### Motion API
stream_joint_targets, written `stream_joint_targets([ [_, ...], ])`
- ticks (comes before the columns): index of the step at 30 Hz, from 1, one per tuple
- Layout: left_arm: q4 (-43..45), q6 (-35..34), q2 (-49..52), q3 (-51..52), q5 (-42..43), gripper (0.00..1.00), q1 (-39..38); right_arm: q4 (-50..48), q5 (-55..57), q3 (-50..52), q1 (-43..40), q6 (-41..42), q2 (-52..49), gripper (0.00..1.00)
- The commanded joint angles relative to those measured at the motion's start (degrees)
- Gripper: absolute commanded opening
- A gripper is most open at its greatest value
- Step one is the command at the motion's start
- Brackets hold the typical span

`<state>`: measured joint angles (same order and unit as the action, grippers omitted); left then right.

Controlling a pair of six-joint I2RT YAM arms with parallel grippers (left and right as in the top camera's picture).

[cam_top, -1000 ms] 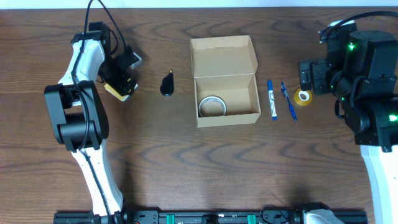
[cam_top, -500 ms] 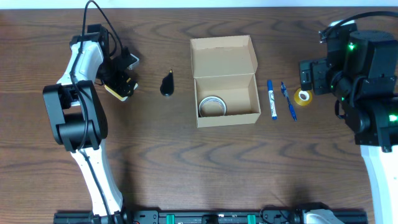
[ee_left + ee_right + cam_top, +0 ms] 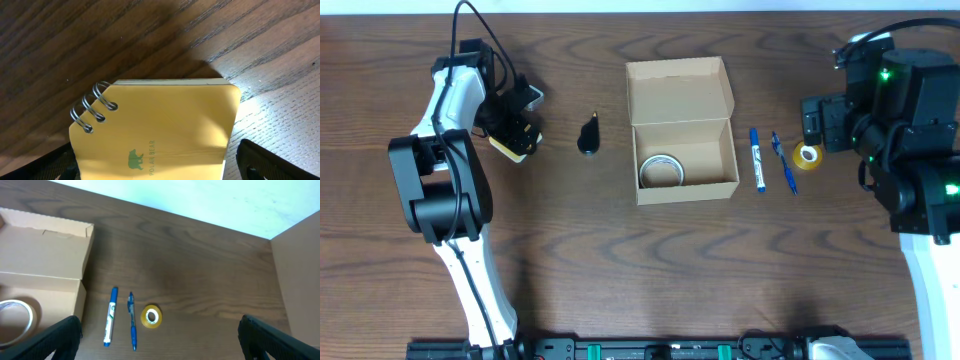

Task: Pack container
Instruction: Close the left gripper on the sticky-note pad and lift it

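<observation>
The tan cardboard box (image 3: 678, 92) is sitting open on the woodgrain tabletop (image 3: 620, 260), between both arms. The left tool (image 3: 155, 162), spread wide, is straddling a yellow wire-bound notebook (image 3: 165, 130). The right tool (image 3: 159, 330) is hanging equally spread.

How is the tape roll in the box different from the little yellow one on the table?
The whitish roll is pale and looks see-through; the yellow roll is bright yellow. The whitish roll looks bigger than the yellow roll. The whitish roll lies inside the container; the yellow roll lies out on the table, beside the blue pen. Both are rings of tape lying flat.
</observation>
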<state>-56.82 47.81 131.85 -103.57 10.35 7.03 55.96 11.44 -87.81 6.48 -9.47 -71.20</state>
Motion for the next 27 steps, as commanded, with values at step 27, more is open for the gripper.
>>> stream_joint_targets([
  [27, 8.0, -1.4, 0.2, 7.8, -3.3, 0.91, 0.0, -0.5, 0.8, -1.1, 0.4, 0.0, 0.2, 0.99],
])
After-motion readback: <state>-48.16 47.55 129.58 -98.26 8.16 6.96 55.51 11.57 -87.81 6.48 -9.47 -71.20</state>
